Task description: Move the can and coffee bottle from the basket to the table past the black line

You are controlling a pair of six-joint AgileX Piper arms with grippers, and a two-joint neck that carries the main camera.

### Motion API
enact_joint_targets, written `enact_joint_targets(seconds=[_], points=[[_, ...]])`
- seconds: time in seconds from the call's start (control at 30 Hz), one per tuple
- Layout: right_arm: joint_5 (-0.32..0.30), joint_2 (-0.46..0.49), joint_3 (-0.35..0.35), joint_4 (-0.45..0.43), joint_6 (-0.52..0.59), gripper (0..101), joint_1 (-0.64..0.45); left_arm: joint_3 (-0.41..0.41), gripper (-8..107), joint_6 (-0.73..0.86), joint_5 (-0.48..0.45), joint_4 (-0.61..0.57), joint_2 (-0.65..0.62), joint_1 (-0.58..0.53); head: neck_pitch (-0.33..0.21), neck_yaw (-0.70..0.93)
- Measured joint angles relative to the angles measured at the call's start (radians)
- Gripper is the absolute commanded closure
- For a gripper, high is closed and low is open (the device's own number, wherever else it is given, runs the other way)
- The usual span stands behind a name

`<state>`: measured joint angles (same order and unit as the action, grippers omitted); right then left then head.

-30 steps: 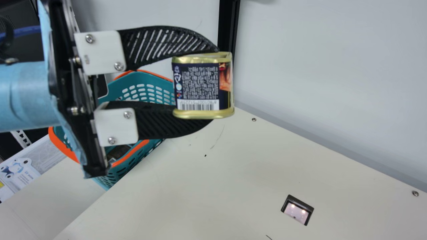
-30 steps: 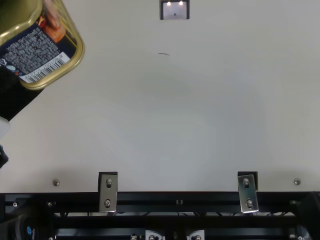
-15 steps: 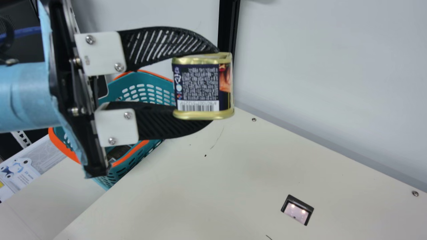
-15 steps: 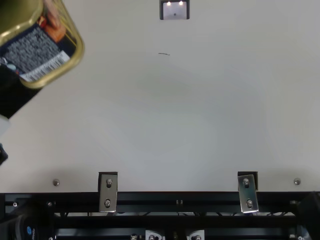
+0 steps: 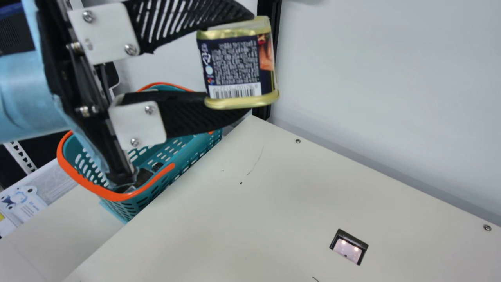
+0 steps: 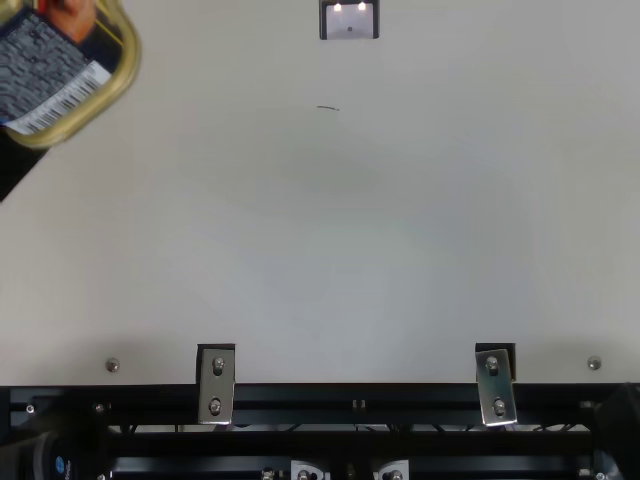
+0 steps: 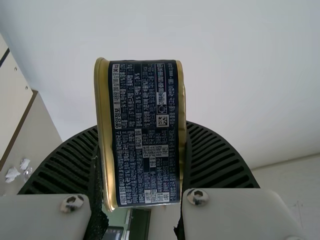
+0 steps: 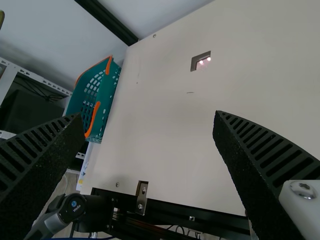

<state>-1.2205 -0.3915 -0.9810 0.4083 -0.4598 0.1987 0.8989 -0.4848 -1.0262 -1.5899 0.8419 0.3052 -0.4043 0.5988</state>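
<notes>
Left gripper (image 5: 251, 64) pinches the can (image 5: 231, 58) near its fingertips, one pad at each gold-rimmed end. Can is up in the air, off the table (image 5: 274, 203), beyond the basket (image 5: 101, 192) in main view. Step in hand, as judged: carry can over to the table and set it down past the line.

To do it well: keep the squeeze firm and even, since the end-to-end hold looks like it could let the can pivot. Bring it well inboard of the table edge before lowering. One finger sits under the can in main view, so a straight drop would likely land that finger first; better to turn the wrist so the fingers point down, then rest the can on its side and open slowly. Small dark mark (image 6: 328, 108) on the table may be the line; can't confirm.

Pose: left arm comes in from main view's left, gripper roughly level, slightly tilted, fingers aimed at that view's right. Right gripper (image 8: 148, 117) has fingers spread wide, nothing between, facing the table.

Dark item (image 5: 144, 177) lies in the basket, maybe the coffee bottle; can't tell.
</notes>
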Motion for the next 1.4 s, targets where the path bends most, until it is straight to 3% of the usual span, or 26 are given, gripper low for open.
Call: enact_joint_targets(seconds=[0.43, 0.8, 1.4], points=[[0.000, 0.000, 0.000, 0.000, 0.000, 0, 0.000, -0.010, 89, 0.006, 0.002, -0.004, 0.005, 0.002, 0.000, 0.000], [0.000, 0.000, 0.000, 0.000, 0.000, 0, 0.000, -0.060, 89, -0.247, 0.040, 0.061, 0.006, 0.019, 0.000, 0.000], [0.000, 0.000, 0.000, 0.000, 0.000, 0, 0.000, -0.072, 89, -0.247, 0.040, 0.042, 0.009, 0.002, 0.000, 0.000]])
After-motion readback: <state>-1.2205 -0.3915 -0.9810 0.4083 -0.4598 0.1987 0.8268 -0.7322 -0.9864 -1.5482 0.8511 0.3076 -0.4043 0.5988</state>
